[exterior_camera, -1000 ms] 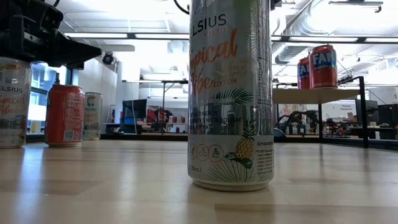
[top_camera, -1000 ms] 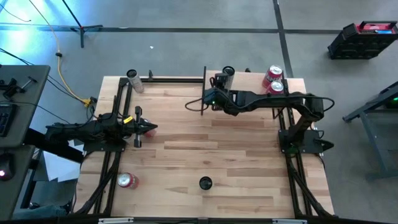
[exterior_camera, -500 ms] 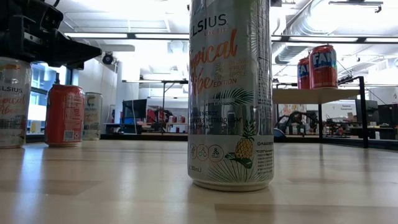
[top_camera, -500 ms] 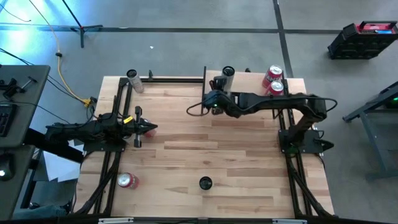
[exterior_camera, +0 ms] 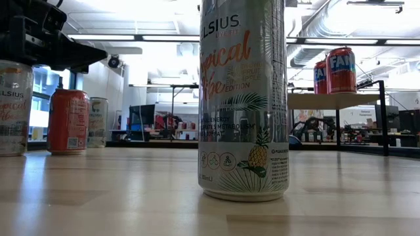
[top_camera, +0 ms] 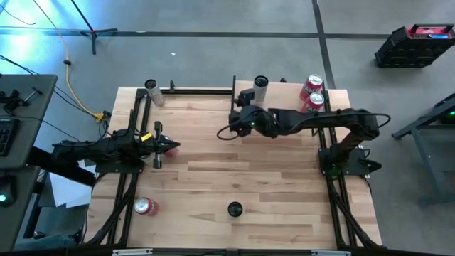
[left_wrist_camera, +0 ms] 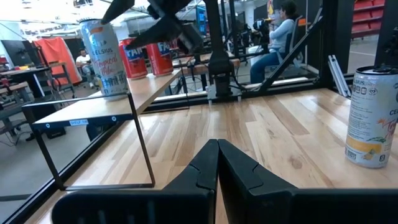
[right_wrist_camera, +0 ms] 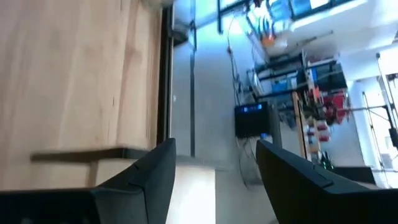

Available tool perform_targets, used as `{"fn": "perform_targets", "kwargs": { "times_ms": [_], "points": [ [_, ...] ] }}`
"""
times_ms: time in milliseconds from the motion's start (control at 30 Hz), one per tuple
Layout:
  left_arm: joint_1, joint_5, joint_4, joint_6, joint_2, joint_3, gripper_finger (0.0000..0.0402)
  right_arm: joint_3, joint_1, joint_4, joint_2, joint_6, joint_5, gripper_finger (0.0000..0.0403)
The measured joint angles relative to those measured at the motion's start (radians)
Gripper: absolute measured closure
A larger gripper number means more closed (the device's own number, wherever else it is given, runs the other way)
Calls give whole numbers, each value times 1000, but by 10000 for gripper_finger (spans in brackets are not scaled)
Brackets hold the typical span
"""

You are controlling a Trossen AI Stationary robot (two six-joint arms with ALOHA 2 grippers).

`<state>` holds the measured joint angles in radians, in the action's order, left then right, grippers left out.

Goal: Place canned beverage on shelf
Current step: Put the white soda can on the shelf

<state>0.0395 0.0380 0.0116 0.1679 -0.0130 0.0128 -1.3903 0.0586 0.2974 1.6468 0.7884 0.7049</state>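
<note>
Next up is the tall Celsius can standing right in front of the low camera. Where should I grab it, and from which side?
Take the Celsius can around the middle of its wall, fingers level, coming in sideways. It stands upright, tall and slim, with bare tabletop all round, so either side looks free.

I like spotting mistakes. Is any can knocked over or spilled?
No, nothing stands out. The two red cans and the pale can stand upright on the shelf, and the cans on the table stand upright too.
</note>
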Motion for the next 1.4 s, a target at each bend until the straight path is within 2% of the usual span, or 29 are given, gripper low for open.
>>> {"fn": "perform_targets", "kwargs": {
  "times_ms": [167,400,667,1200,1400],
  "points": [
    [0,0,1,0,0,0,398,0,48,-4,67,44,78,196],
    [0,0,1,0,0,0,398,0,95,-3,170,111,328,196],
    [0,0,1,0,0,0,398,0,93,42,220,77,465,196],
    [0,0,1,0,0,0,398,0,83,478,134,-354,442,196],
    [0,0,0,0,0,0,398,0,53,522,84,-417,411,196]
  ]
}}
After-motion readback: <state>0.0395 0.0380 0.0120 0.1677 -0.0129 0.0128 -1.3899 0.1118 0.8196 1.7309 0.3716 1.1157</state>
